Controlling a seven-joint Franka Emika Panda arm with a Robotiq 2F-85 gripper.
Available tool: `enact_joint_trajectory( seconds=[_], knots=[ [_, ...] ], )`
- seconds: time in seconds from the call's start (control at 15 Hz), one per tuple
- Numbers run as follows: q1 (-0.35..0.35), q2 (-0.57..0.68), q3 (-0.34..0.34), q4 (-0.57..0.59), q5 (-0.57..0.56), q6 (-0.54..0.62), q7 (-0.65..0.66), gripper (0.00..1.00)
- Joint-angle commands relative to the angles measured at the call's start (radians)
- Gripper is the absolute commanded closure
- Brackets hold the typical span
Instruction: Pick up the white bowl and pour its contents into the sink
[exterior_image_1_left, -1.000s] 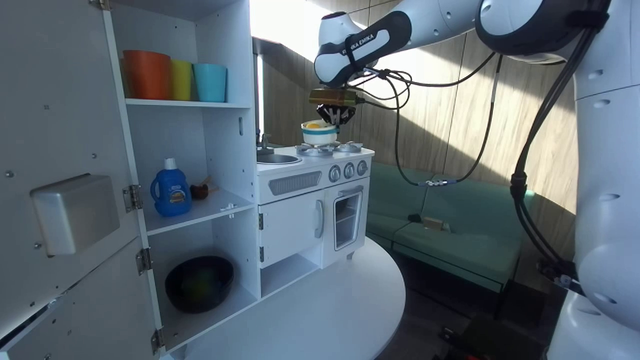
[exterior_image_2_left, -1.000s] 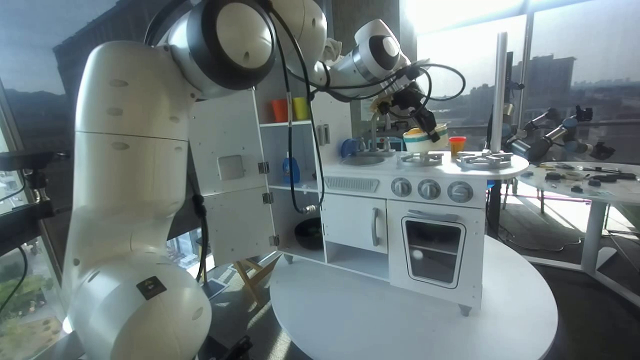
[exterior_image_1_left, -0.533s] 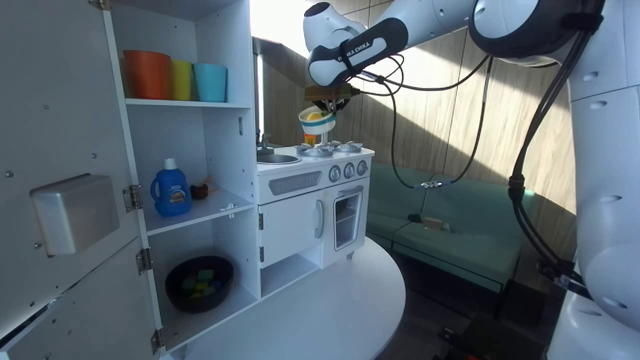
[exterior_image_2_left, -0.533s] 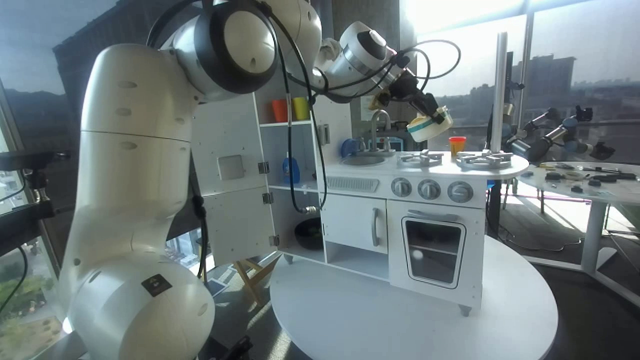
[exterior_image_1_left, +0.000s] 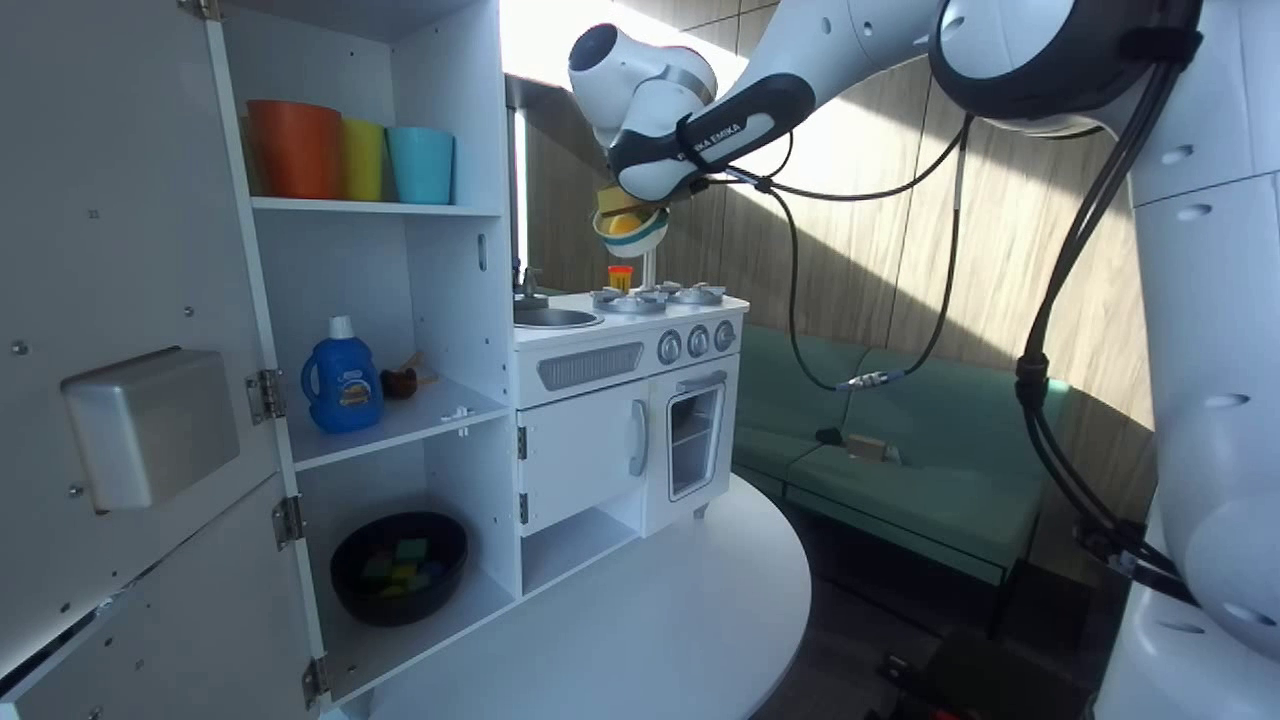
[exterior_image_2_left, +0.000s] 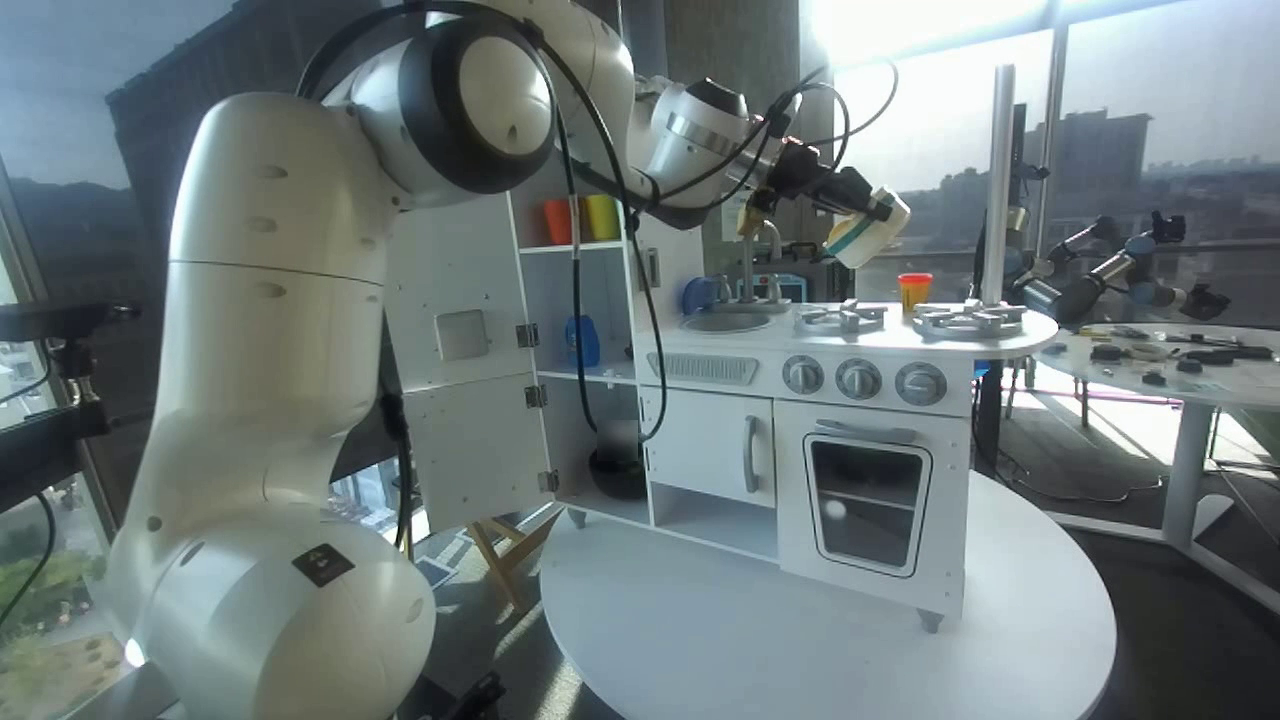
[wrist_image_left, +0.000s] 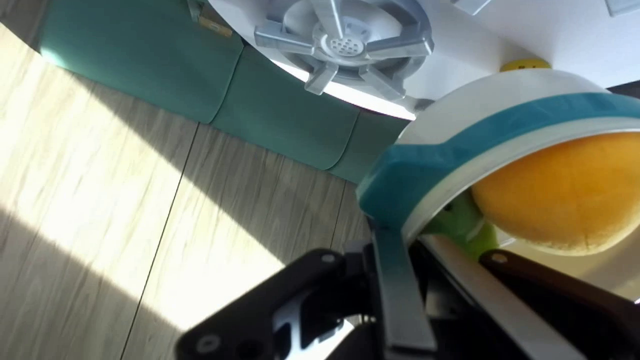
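The white bowl (exterior_image_1_left: 645, 243) with a teal band is in the air above the stove burners in both exterior views (exterior_image_2_left: 868, 232). It is tilted. In the wrist view the bowl (wrist_image_left: 520, 90) holds an orange rounded thing (wrist_image_left: 565, 195) and a green thing (wrist_image_left: 462, 222). My gripper (wrist_image_left: 406, 240) is shut on the bowl's rim, one finger inside and one outside. In an exterior view the gripper (exterior_image_2_left: 878, 208) reaches down to the rim; the arm mostly hides it elsewhere. The sink (exterior_image_1_left: 555, 318) is a basin left of the burners, also seen in an exterior view (exterior_image_2_left: 725, 321).
A tap (exterior_image_2_left: 747, 265) stands behind the sink. Burners (exterior_image_2_left: 968, 320) and a small orange-yellow cup (exterior_image_2_left: 914, 290) are on the counter. A tall shelf with cups (exterior_image_1_left: 295, 150), a blue bottle (exterior_image_1_left: 345, 385) and a dark bowl (exterior_image_1_left: 400, 565) stands beside the sink.
The bowl has been lifted higher off the burners and tilted increasingly. My wrist has turned with it. The contents remain in the bowl, and the small cup beneath is now uncovered.
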Motion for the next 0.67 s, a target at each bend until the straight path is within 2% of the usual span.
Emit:
enact_joint_trajectory(
  seconds=[0.0, 0.6],
  knots=[
    [0.001, -0.023, 0.01, -0.043, -0.098, 0.045, 0.079, 0.91],
    [0.0, -0.111, 0.05, -0.175, -0.289, 0.104, 0.267, 0.92]
  ],
)
